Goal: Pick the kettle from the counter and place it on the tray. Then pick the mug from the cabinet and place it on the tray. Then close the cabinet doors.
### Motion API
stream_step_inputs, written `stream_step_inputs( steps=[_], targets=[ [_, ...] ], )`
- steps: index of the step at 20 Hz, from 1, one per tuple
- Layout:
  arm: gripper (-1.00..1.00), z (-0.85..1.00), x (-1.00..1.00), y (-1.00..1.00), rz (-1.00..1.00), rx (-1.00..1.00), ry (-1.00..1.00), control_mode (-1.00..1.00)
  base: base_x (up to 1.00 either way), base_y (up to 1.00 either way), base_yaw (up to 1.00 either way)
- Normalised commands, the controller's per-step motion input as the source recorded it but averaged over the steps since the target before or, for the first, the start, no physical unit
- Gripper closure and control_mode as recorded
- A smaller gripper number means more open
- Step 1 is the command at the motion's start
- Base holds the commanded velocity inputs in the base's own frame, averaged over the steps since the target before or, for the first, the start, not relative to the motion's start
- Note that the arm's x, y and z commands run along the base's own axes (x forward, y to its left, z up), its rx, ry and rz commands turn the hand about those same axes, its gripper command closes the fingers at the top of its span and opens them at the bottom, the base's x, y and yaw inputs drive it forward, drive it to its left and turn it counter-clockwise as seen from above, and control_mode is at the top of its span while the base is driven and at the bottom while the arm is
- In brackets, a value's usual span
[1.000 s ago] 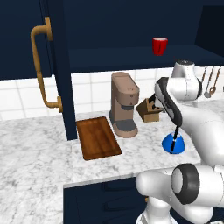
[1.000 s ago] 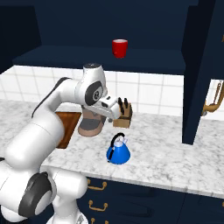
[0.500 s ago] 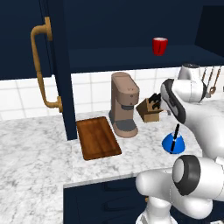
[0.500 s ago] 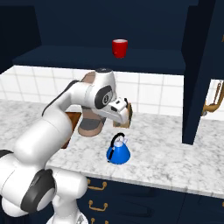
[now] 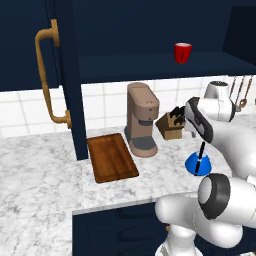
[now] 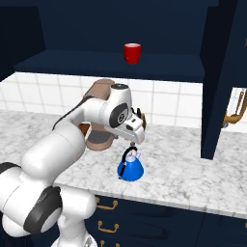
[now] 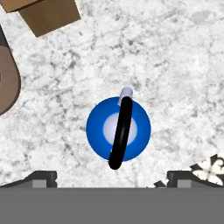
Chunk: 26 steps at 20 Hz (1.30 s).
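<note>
A: Where's the kettle?

B: Standing upright on the marble counter, near its front edge. It's a blue dome with a thin black handle arching over the top. In the hand view the kettle sits near the middle, seen from straight above, with a pale lid and a small light spout at the upper end of the handle.

A: And the end effector?

B: It hangs just above the kettle, pointing down at the handle, not touching it. Its jaws are spread wide, and nothing is between them. In the hand view the two dark fingertips stand far apart at the bottom, either side of the kettle.

A: What's around it?

B: Behind it and to the left stands the tan-brown coffee machine, with a light wooden knife block just beside it against the tiled wall. Left of the coffee machine lies the dark brown tray, flat on the counter with nothing on it, well apart from the kettle.

A: The mug?

B: The red mug is upright on the dark shelf of the cabinet above. Both cabinet doors are swung open, brass handles showing.
</note>
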Motion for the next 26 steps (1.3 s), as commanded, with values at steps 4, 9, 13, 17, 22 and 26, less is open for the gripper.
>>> stream_step_inputs(
  steps=[4, 9, 13, 17, 22, 26],
  targets=[
    [-1.0, -0.27, 0.0, -0.01, 0.0, 0.0, 0.0, -1.0, 0.0, 0.0, 0.0],
    [-1.0, -0.24, 0.0, 0.0, 0.0, 0.0, 0.0, -1.0, 0.0, 0.0, 0.0],
    [-1.0, -0.25, 0.02, -0.03, 0.0, 0.0, 0.0, -1.0, 0.0, 0.0, 0.0],
    [-1.0, -0.17, 0.04, -0.02, 0.0, 0.0, 0.0, -1.0, 0.0, 0.0, 0.0],
    [-1.0, -0.12, 0.03, -0.01, 0.0, 0.0, 0.0, -1.0, 0.0, 0.0, 0.0],
    [-1.0, -0.16, 0.06, -0.01, 0.0, 0.0, 0.0, -1.0, 0.0, 0.0, 0.0]
  ],
)
